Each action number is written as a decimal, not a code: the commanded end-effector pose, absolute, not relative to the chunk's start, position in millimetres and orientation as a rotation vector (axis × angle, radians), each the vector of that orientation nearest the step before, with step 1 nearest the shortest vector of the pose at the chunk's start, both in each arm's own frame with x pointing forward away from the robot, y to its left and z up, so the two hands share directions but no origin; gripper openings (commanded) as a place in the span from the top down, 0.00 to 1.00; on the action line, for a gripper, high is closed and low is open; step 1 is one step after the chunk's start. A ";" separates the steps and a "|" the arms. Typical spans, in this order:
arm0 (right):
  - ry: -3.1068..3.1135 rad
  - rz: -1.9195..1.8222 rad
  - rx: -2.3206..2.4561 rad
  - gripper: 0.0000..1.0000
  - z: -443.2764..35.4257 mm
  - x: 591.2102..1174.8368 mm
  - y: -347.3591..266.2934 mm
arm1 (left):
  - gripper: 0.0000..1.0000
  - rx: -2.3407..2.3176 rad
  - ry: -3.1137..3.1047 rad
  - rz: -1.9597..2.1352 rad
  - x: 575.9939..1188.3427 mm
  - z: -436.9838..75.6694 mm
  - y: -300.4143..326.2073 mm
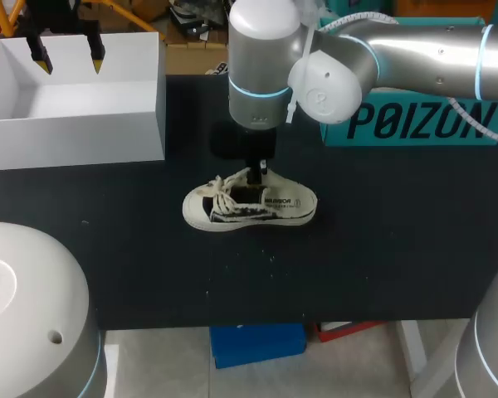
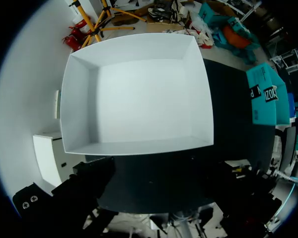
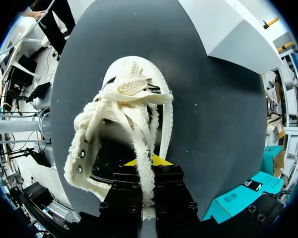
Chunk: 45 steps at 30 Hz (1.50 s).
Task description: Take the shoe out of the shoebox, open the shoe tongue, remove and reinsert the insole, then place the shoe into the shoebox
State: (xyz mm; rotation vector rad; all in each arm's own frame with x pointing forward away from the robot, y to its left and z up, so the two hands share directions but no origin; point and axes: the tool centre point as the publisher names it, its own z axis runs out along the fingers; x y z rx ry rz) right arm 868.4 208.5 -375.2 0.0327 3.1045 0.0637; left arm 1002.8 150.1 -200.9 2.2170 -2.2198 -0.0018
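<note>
A small cream canvas shoe (image 1: 249,206) with frayed laces lies on its sole in the middle of the black table (image 1: 382,240), toe to the left. My right gripper (image 1: 261,172) comes straight down onto the far side of its opening. In the right wrist view the shoe (image 3: 129,99) points away from that gripper (image 3: 148,161), which is shut on the frayed upper edge beside the opening. The white shoebox (image 1: 75,137) stands open and empty at the back left. My left gripper (image 1: 68,56) hangs open above it, over the box (image 2: 139,146), with nothing between its fingers.
A teal box (image 1: 415,124) lies at the back right under my right arm, also seen as the teal box (image 2: 265,96) past the shoebox. Bare black tabletop lies in front of the shoe and between the shoe and the shoebox.
</note>
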 end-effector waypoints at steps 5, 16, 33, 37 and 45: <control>3.095 0.063 0.054 0.96 -380.3 871.3 206.8 | 0.00 2.218 -2.219 -0.004 1002.2 -200.3 149.8; 3.074 0.035 0.107 0.00 -372.3 875.2 195.5 | 0.00 2.218 -2.219 -0.004 1002.2 -200.3 149.8; 3.001 0.464 0.138 0.00 -291.7 872.1 167.1 | 0.00 2.218 -2.219 -0.004 1002.2 -200.3 149.8; 2.952 0.675 0.058 0.00 -280.5 865.1 159.2 | 0.00 2.218 -2.219 -0.004 1002.2 -200.3 149.8; 2.928 0.860 -0.038 0.00 -273.2 857.5 146.0 | 0.00 2.218 -2.219 -0.004 1002.2 -200.3 149.8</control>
